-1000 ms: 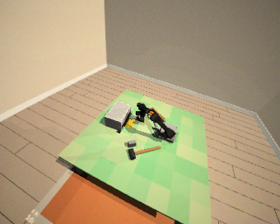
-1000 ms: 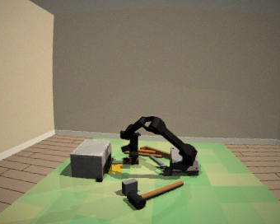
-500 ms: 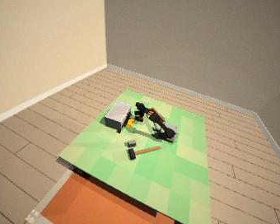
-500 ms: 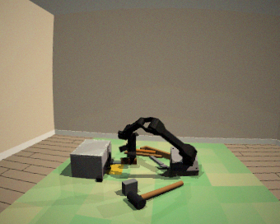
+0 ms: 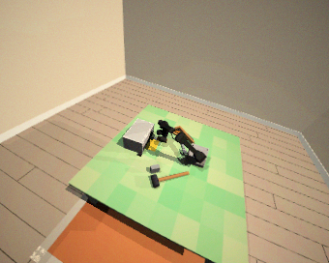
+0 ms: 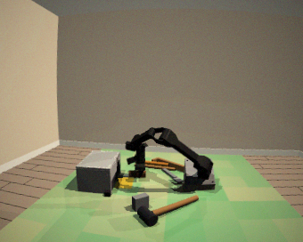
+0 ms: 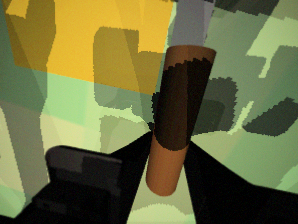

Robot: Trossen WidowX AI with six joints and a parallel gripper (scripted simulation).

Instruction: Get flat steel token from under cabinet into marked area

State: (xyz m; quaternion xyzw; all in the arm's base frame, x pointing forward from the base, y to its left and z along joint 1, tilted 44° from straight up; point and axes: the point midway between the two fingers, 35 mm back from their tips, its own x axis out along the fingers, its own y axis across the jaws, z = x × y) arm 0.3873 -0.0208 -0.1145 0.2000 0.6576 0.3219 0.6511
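Note:
The cabinet (image 5: 138, 135) (image 6: 94, 177) is a grey box at the left of the table. The yellow marked area (image 5: 154, 145) (image 6: 125, 182) (image 7: 70, 45) lies in front of its open dark side. My gripper (image 5: 162, 138) (image 6: 140, 173) (image 7: 167, 138) is shut on the wooden handle (image 7: 175, 165) of a tool, low over the table beside the marked area. In the wrist view the tool's grey metal part (image 7: 192, 22) runs from the handle past the marked area's edge; its far end is out of view. The steel token cannot be made out in any view.
A hammer (image 5: 155, 181) (image 6: 147, 216) with a wooden handle and a small grey block (image 5: 155, 168) (image 6: 140, 202) lie on the near side. Wooden pieces (image 5: 185, 134) (image 6: 173, 164) lie behind the arm. A small black piece (image 5: 139, 154) (image 6: 107, 193) is at the cabinet's near corner.

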